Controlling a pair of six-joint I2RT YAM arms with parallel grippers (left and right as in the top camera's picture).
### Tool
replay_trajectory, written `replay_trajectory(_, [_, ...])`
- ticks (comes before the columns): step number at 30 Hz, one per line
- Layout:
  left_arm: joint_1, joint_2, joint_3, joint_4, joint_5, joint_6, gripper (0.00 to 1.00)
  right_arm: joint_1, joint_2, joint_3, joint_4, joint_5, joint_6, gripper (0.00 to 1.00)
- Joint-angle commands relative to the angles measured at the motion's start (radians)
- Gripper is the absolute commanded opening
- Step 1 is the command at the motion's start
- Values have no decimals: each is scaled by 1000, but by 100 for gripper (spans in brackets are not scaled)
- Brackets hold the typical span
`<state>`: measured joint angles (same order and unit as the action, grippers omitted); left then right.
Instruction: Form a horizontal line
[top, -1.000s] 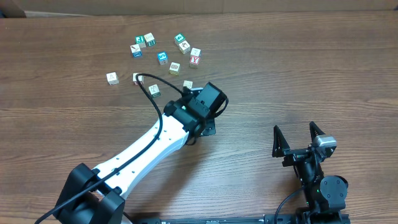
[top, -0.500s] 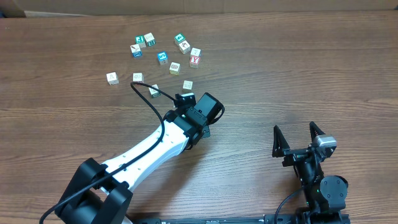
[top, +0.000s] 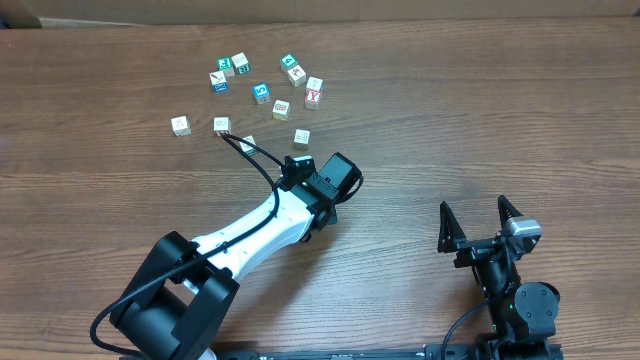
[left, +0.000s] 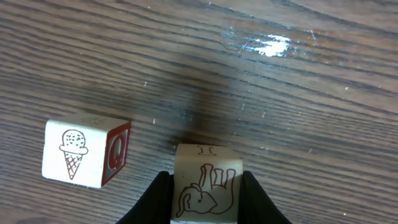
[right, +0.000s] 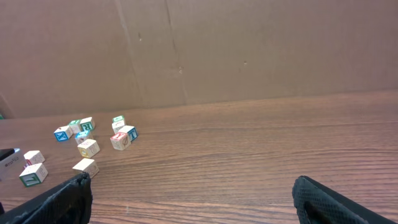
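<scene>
Elephant cube (left: 207, 168), pinched in the left gripper (left: 206, 193), could bump the ice-cream cube (left: 84, 152) lower left if lowered askew; right gripper (top: 472, 206) wide.

A worktop (top: 520, 110) of dark brown wood is seen, with the grain running along its length. At the far edge of the worktop a plain brown cardboard wall (right: 267, 50) is set upright, and a nearly vertical crease (right: 176, 55) is marked in it. On the worktop surface a small bright patch of reflected light (left: 268, 45) is noticed.
</scene>
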<state>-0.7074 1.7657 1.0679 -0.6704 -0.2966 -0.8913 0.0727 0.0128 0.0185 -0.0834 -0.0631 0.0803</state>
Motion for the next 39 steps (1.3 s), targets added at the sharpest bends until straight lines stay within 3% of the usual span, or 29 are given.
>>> replay_trajectory(1, [-6,6,-7,13,-28,42,4,-1,-10,-10,2,9,-3,100])
replay_trajectory(39, [-5,7,-7,21,-29,62,4,-1,-10,-10,2,9,-3,100])
